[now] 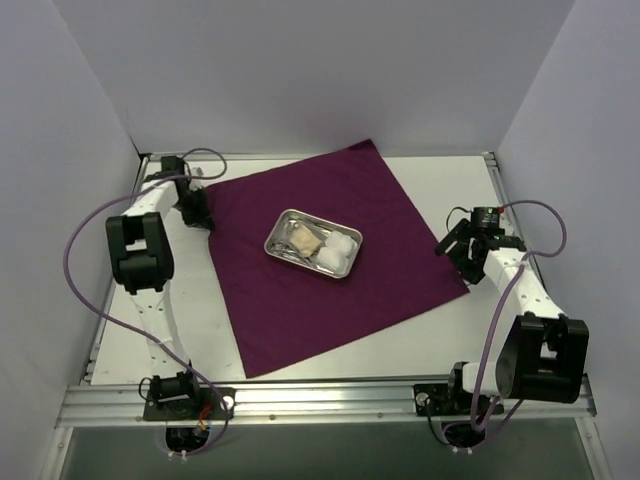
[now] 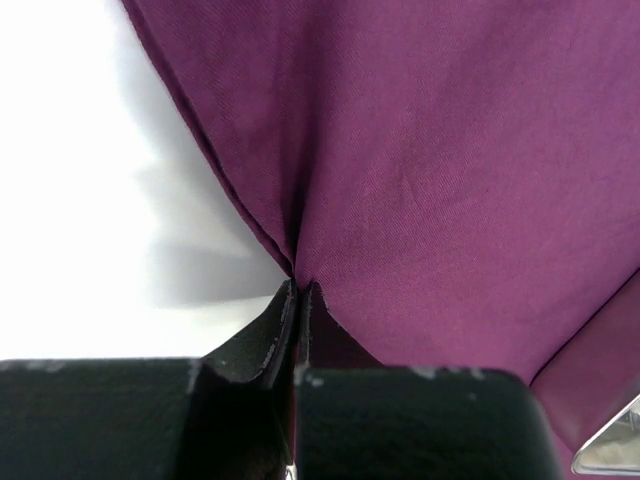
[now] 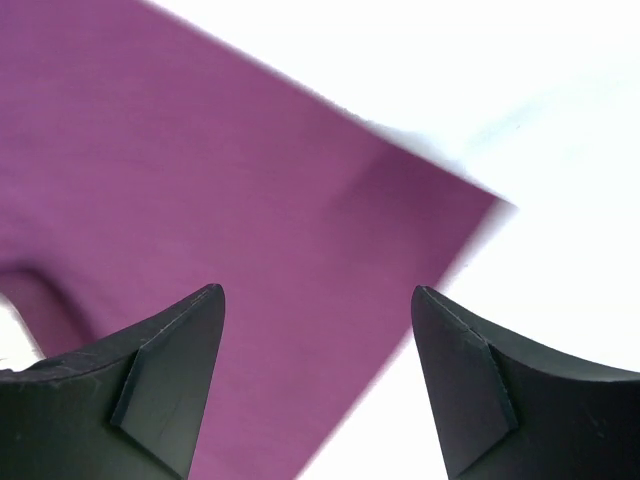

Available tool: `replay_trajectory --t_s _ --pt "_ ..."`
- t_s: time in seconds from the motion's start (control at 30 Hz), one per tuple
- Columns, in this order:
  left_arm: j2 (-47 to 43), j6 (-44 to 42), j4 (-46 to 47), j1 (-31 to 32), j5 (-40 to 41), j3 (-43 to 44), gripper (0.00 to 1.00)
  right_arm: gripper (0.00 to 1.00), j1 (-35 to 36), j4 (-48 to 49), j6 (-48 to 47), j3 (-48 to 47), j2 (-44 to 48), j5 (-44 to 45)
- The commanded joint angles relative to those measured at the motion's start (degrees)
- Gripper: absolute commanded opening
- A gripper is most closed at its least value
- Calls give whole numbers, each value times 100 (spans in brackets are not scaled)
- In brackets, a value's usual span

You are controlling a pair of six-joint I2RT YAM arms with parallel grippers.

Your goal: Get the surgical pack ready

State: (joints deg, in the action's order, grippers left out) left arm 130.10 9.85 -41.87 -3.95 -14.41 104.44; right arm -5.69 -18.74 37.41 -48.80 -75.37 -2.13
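Item: purple cloth (image 1: 300, 310), spread flat on the white table (image 1: 440, 180), set as a diamond. One corner points to the far wall, one to the near edge, one toward each arm.

Item: steel tray (image 1: 272, 240), rectangular, standing near the middle of the cloth. Its long axis runs left to right, with the right end turned slightly toward the arms.

Contents of the tray: white gauze pads (image 1: 338, 250) at the right end; thin metal instruments (image 1: 295, 240) toward the left, too small to tell which way they point.

Left gripper (image 1: 193, 212): at the cloth's left corner. In the wrist view its fingertips (image 2: 285, 300) are pressed together with a pinch of fabric between them, and the cloth gathers into a crease there.

Right gripper (image 1: 458, 248): at the cloth's right corner, fingers spread wide, holding nothing. In the wrist view the corner lies beyond the right-hand finger. The fingers do not touch the cloth.
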Motion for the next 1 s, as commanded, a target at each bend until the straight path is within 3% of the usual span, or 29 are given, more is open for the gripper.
replay_trajectory --t_s 0.0,0.27,0.4,0.57,0.6,0.63,0.7,0.73,0.77,0.97 --pt "-555 -175 74 -572 378 -617 2 71 -11 -165 -225 -86 -266 72" --pt "-1347 -958 -409 -371 88 -2251 2 72 -55 1080 -251 178 -1215 -270" --pt "-1505 -1187 -568 -45 -8 -2656 2 70 -28 1417 -330 -16 -1909 -376" --pt "-1637 -1275 -717 -115 62 -2675 2 65 -11 1811 -234 10 -2253 -498" --pt "-1646 -1292 -778 -124 62 -2649 2 60 7 1839 -208 28 -2332 -542" --pt "-1663 -1301 -823 -133 62 -2614 2 42 7 2030 -173 54 -2350 -604" --pt "-1690 -1345 -902 -150 96 -2613 2 23 33 2146 -59 133 -2359 -666" --pt "-1734 -1354 -902 -168 140 -2613 2 9 33 2164 -41 160 -2333 -666" --pt "-1760 -1354 -911 -238 210 -2622 2 3 25 2147 -15 203 -2272 -640" --pt "-2076 -1521 -1042 -361 299 -2780 2 0 -388 1892 -163 169 -1807 -253"
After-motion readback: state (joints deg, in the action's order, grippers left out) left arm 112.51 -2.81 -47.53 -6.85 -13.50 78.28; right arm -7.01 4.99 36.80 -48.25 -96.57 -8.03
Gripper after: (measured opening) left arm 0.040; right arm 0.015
